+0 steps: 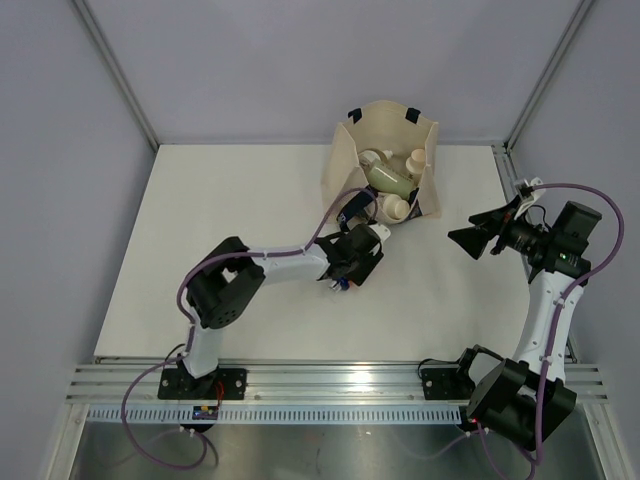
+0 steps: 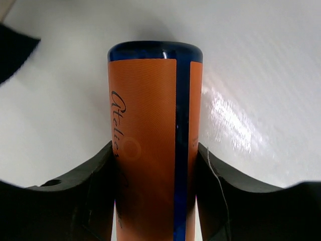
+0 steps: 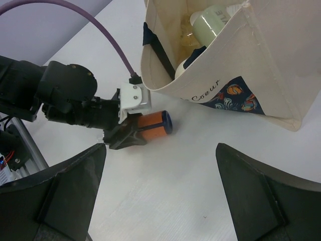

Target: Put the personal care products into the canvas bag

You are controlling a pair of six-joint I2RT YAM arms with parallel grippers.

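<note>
Found the left gripper (image 3: 138,133) closed on the orange bottle (image 3: 153,125), jaws shut down to the width of its body, with a dark finger (image 2: 95,191) pressed flat against each side. Confirmed the grip in the left wrist view: orange label with dark script, blue stripe running lengthwise, rounded blue tip pointing away from the wrist. Located the orange bottle outside the bag (image 3: 241,55), held lengthwise just beside the bag's lower corner and below its mouth, blue tip turned toward the bag, apart from the canvas. Unable to tell whether resting on the table (image 1: 200,220) or held slightly clear of it. Found the bag standing on the table with mouth open, navy strap (image 3: 156,47) hanging at the rim, floral panel (image 3: 235,98) and the word "Coeur" on the wall facing the right wrist camera. Unable to tell from these views whether fully upright or leaning. Noted bottles already inside the bag: a green bottle (image 1: 388,178) with white cap lying across the middle, cream bottles (image 1: 415,160) with round caps around it, one of them at the bag's nearer wall. Unable to fix a full count of the contents from any view. Found the right gripper (image 1: 468,240) spread wide and holding nothing, off to the right of the bag and well apart from it, fingers aimed back toward the bag and the left gripper. Recorded the left gripper on the near side of the bag in the top view, close to its front wall.
</note>
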